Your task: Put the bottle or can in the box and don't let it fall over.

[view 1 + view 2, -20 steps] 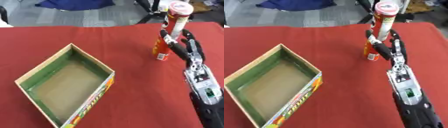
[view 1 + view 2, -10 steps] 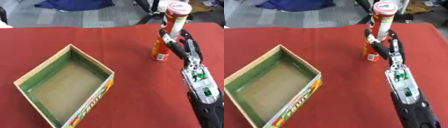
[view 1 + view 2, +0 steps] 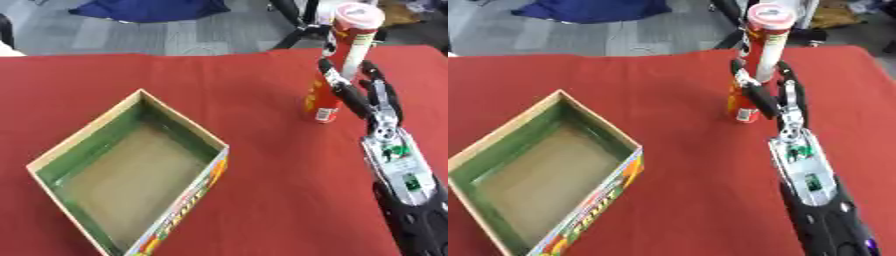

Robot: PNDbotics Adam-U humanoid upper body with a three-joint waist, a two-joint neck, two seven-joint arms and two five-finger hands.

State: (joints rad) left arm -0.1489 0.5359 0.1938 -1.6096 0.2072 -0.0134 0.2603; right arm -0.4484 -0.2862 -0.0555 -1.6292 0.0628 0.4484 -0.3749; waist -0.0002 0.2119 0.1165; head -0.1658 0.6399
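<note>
Where fingers [image 3: 343,94] cross, can [image 3: 341,60] half-hidden.

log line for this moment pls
right hand: fingers around can | can: upright on table | box: empty | left hand: unseen

The tablecloth [image 3: 262,190] was matt red cloth, the box [image 3: 179,210] printed cardboard with a dull brown floor, the can [image 3: 343,60] glossy, the right hand [image 3: 372,102] black plastic.

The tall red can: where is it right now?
The tall red can stands upright on the red table's far right side, the right robot hand around it, well right of the open box.
</note>
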